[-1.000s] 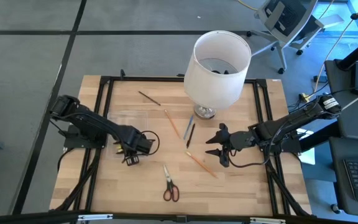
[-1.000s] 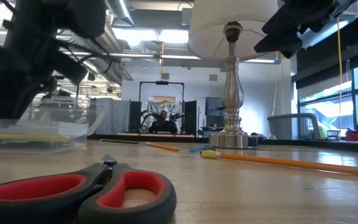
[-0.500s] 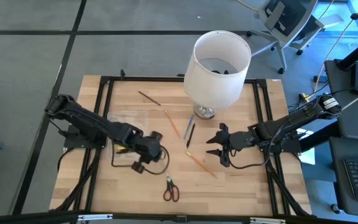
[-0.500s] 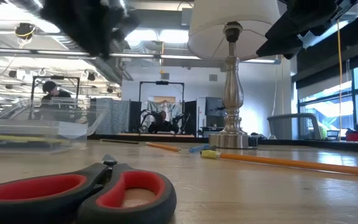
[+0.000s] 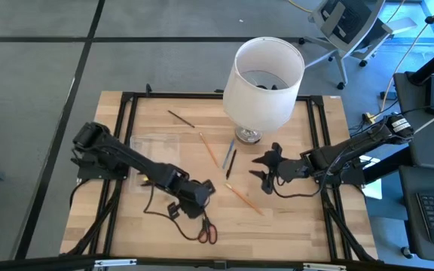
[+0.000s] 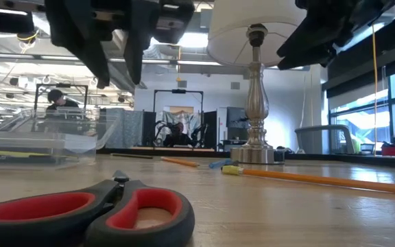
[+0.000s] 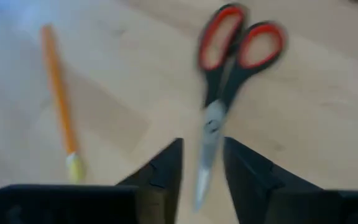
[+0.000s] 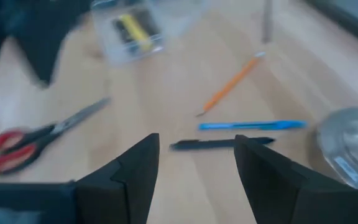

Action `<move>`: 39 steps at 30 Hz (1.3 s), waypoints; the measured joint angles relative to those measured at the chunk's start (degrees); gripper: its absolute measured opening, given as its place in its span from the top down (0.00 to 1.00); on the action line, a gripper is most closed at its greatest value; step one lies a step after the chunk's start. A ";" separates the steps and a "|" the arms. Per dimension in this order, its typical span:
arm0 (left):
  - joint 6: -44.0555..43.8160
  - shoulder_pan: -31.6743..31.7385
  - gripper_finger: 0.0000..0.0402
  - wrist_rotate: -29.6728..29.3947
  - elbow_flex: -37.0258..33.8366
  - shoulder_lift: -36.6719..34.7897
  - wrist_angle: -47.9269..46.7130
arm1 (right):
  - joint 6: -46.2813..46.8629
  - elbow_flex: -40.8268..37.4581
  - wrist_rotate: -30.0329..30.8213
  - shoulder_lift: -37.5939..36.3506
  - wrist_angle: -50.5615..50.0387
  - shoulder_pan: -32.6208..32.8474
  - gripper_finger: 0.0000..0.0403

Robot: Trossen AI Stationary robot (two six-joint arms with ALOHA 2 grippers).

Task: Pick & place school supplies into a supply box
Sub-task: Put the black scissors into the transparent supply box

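Note:
Red-handled scissors (image 5: 206, 230) lie flat near the table's near edge; they also show in the low view (image 6: 88, 216) and the left wrist view (image 7: 227, 81). My left gripper (image 5: 195, 197) hovers open just above the blade tips (image 7: 201, 183), clear of them. My right gripper (image 5: 263, 168) hangs open over the table's right half, near a black pen (image 8: 219, 144) and a blue pen (image 8: 251, 126). An orange pencil (image 5: 243, 198) lies between the grippers. The clear supply box (image 6: 36, 145) sits at the left with yellow pencils inside.
A big white lampshade (image 5: 266, 75) on a metal lamp base (image 6: 254, 89) stands at the far middle. Another orange pencil (image 5: 208, 149) and a brown one (image 5: 181, 118) lie on the wood. A black frame (image 5: 126, 150) borders the table. A person shows far behind.
My left gripper has swung away from the supply box, toward the table's right and near edge, and now stands over the scissors' blades. My right gripper has shifted slightly toward the far edge. The scissors and pencils have stayed put.

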 joint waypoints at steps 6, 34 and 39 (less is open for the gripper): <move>2.13 -2.06 0.74 -1.38 3.94 4.32 0.62 | 7.24 0.00 1.26 0.00 -0.71 0.00 0.48; 6.28 -8.26 0.76 -2.43 4.43 8.70 12.48 | 10.16 0.00 -0.70 0.00 -1.44 0.00 0.48; 6.75 -8.27 0.78 -1.93 4.43 11.10 16.54 | 10.13 0.00 -0.72 0.00 -1.52 0.00 0.48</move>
